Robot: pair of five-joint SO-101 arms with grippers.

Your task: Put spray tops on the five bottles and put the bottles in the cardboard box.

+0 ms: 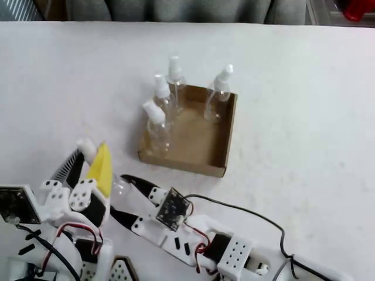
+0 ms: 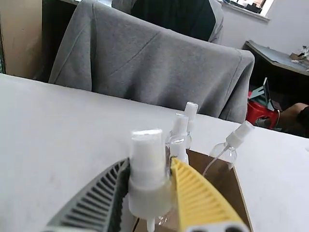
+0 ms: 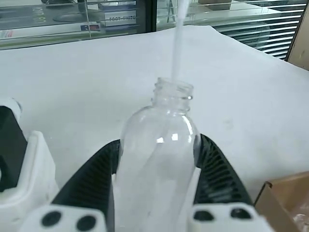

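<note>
A cardboard box (image 1: 228,132) in the middle of the table holds several clear bottles with white spray tops, such as one at the front left (image 1: 158,126) and one at the back right (image 1: 218,93). My left gripper (image 1: 91,149), with one grey and one yellow finger, is shut on a white spray top (image 2: 147,169). My right gripper (image 3: 158,145), with black fingers, is shut on an open clear bottle (image 3: 159,140) near the table's front. The spray top's thin dip tube (image 3: 177,43) comes down from above to the bottle's mouth.
The box (image 2: 227,188) stands just beyond both grippers, with capped bottles (image 2: 186,125) rising above its rim. A grey-covered chair back (image 2: 154,63) stands past the far table edge. Bare white table (image 1: 304,117) lies to either side of the box.
</note>
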